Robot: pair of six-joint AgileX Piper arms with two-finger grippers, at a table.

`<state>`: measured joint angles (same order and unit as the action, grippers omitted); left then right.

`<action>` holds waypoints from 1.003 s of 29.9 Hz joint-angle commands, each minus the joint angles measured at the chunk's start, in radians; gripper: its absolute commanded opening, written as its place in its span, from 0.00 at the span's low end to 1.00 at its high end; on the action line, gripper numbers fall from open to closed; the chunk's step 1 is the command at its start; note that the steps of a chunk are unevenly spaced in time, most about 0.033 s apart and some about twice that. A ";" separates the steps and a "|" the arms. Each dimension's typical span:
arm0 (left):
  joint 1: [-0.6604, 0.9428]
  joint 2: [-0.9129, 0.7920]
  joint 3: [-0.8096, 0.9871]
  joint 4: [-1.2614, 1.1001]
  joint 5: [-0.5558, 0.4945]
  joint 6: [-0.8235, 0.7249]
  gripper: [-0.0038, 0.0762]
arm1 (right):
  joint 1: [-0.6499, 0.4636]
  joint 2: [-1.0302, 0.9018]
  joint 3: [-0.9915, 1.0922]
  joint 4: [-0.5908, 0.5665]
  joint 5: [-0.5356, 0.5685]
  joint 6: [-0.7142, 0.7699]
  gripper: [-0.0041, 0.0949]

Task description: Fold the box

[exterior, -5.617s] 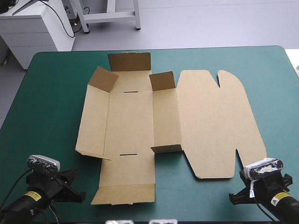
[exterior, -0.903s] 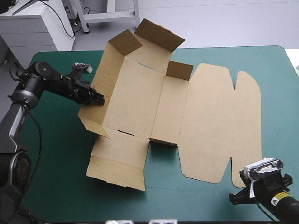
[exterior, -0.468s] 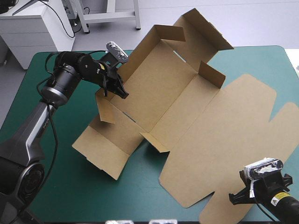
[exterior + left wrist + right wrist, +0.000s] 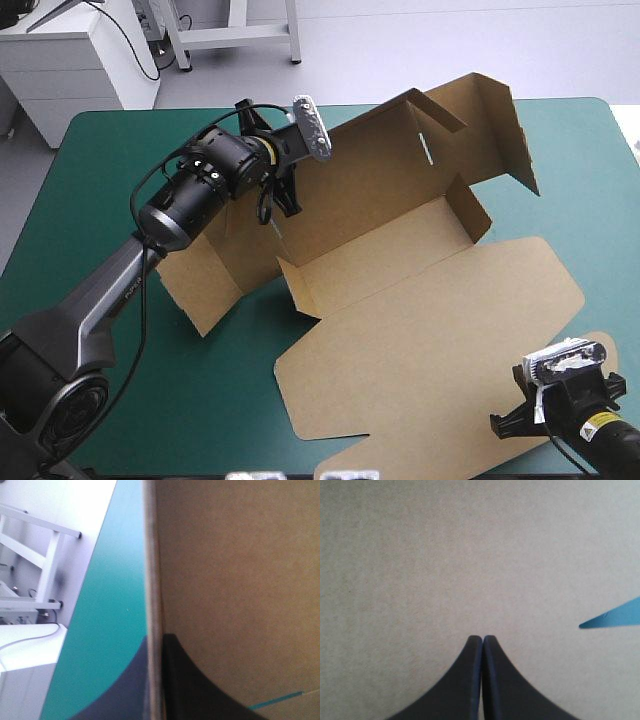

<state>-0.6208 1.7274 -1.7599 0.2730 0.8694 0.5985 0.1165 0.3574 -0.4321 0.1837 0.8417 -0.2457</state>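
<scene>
The brown box [image 4: 400, 290] is a cut sheet with some of its walls raised, lying skewed across the table. My left gripper [image 4: 278, 208] is shut on the box at its left long wall, holding that side lifted and tilted. In the left wrist view the board's edge [image 4: 152, 580] runs straight between my fingers [image 4: 200, 690]. The flat lid [image 4: 430, 370] stretches to the front right. My right gripper [image 4: 503, 425] is shut and empty at the front right corner, beside the lid's corner. Its pointed tip [image 4: 482, 638] faces plain brown board [image 4: 470, 555].
One end flap [image 4: 205, 280] hangs down to the teal-green cover [image 4: 100, 200] under my left arm. The far flaps [image 4: 490, 120] stand up near the table's far right edge. A sliver of cover [image 4: 615, 617] shows beside the lid in the right wrist view.
My left gripper has carried the held wall to the right and farther back. The whole box swung round, its walls rising and the lid sliding toward the front. The right arm stayed put.
</scene>
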 commanded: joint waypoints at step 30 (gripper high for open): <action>-0.191 -0.169 0.355 0.829 -0.373 -0.377 0.04 | -0.007 0.009 -0.111 -0.019 -0.274 0.120 0.02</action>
<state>-0.8099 1.6269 -1.4061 1.0314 0.5594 0.2515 0.1165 0.3574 -0.5016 0.1787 0.6553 -0.1173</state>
